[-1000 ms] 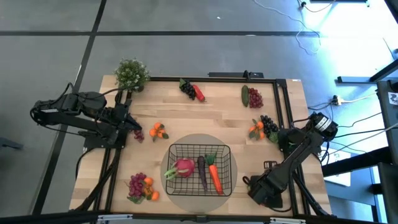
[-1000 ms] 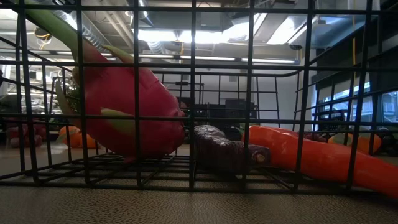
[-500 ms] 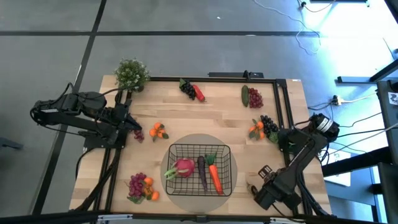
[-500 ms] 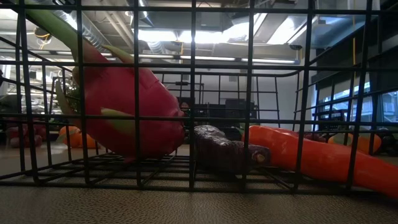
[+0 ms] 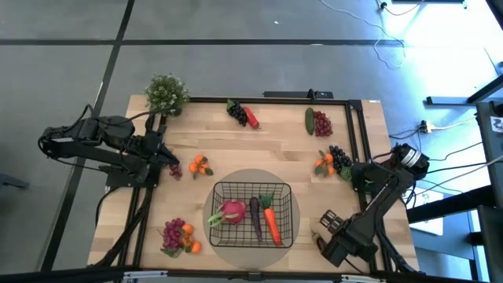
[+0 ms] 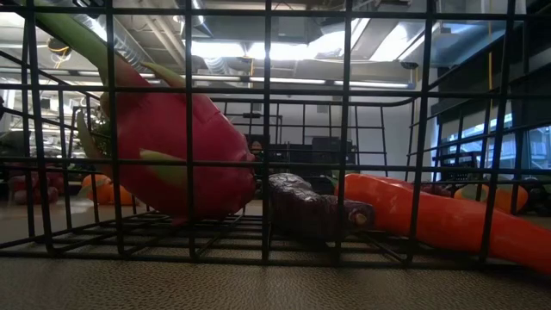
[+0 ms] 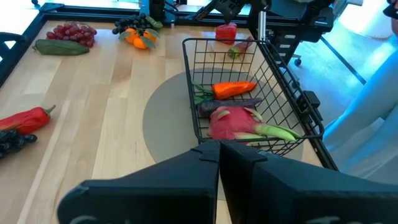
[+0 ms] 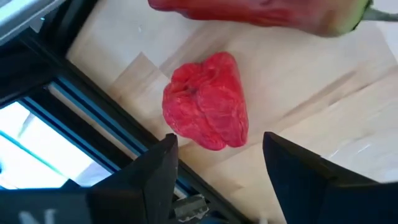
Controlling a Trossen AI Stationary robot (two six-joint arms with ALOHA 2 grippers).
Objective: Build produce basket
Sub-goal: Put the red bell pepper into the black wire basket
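Note:
The black wire basket (image 5: pixel 253 212) stands on a grey round mat at the near middle of the table. It holds a pink dragon fruit (image 6: pixel 172 146), a dark eggplant (image 6: pixel 314 207) and a carrot (image 6: pixel 439 220). My right gripper (image 8: pixel 221 142) is open near the table's near right corner (image 5: pixel 328 222). Its fingers stand on either side of a red pepper (image 8: pixel 205 109) that lies on the wood, and a second red pepper (image 8: pixel 261 12) lies just beyond. My left gripper (image 7: pixel 219 155) is shut and empty at the table's left edge (image 5: pixel 167 161), beside a purple grape bunch (image 5: pixel 174 169).
Loose produce lies around the basket: black grapes with a red pepper (image 5: pixel 244 115), a cucumber with red grapes (image 5: pixel 317 122), oranges with black grapes (image 5: pixel 334 161), oranges (image 5: pixel 200 165), and grapes with oranges (image 5: pixel 179 236). A potted plant (image 5: pixel 166 93) stands at the far left corner.
My right gripper has turned in place by the table's near right corner. The produce and the basket have kept still.

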